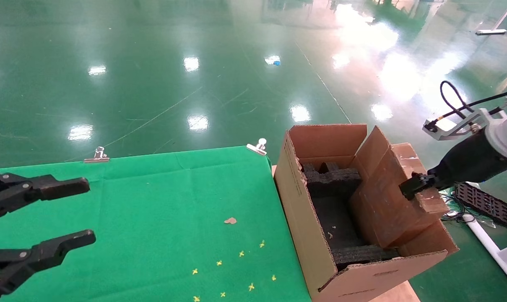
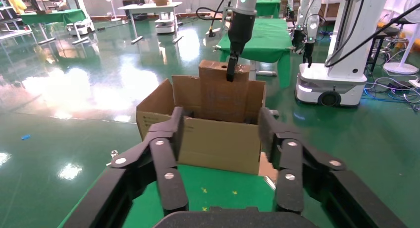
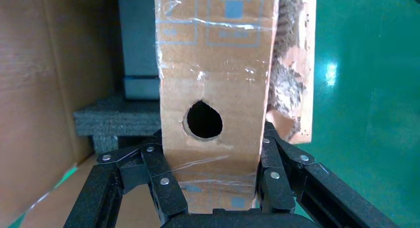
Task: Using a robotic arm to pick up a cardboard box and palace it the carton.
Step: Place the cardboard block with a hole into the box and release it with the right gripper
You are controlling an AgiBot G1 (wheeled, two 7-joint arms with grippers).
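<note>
R gripper (image 3: 213, 188) jaws pinching cardboard box (image 3: 215, 79) by its edges, hole facing wrist | box tilted, partway inside carton (image 1: 303, 209), prob. to clear foam inserts (image 1: 333, 180) | L gripper (image 1: 48, 214) parked over table (image 1: 173, 197), jaws spread.

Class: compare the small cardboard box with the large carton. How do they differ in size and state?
The cardboard box is far smaller than the carton. It is taped shut with one round hole; the carton stands open, black foam inside. The right tool grips the box; the carton rests unheld. Both are brown cardboard.
</note>
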